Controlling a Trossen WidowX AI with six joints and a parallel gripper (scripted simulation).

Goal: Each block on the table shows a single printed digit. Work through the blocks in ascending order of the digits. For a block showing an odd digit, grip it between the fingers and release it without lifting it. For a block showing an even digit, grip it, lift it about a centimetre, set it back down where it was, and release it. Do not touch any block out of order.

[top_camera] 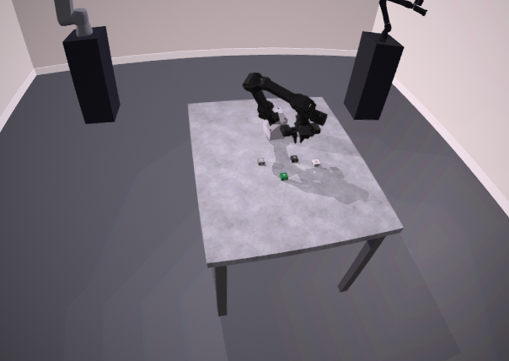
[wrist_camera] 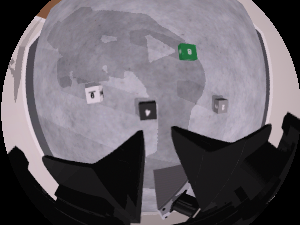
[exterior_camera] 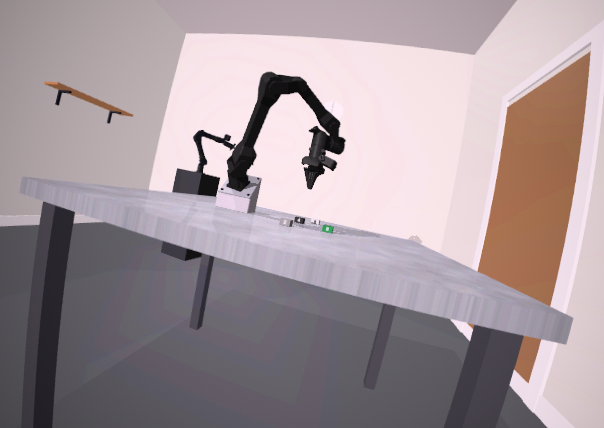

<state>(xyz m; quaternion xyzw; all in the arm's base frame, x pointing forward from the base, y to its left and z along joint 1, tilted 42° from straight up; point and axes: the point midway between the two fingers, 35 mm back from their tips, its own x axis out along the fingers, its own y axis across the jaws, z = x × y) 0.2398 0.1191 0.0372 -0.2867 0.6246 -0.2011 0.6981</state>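
blocks: four on the worktop (top_camera: 236, 214), all resting flat near its middle
count: one green block (top_camera: 284, 175), one black block (top_camera: 294, 158), one white block (top_camera: 316, 162), one grey block (top_camera: 261, 161)
fingers (exterior_camera: 310, 181): narrowed, holding nothing, raised well above the blocks
progress: digits unreadable; cannot tell which blocks are done

1. Bare robot test room: plain pale walls, dark grey floor, white skirting.
2. Grey mottled table (top_camera: 253, 214) in the middle, carrying a black jointed arm (exterior_camera: 280, 104).
3. Tall black pedestals (top_camera: 90, 72) with camera arms, wooden wall shelf (exterior_camera: 87, 98), brown door (exterior_camera: 537, 199).
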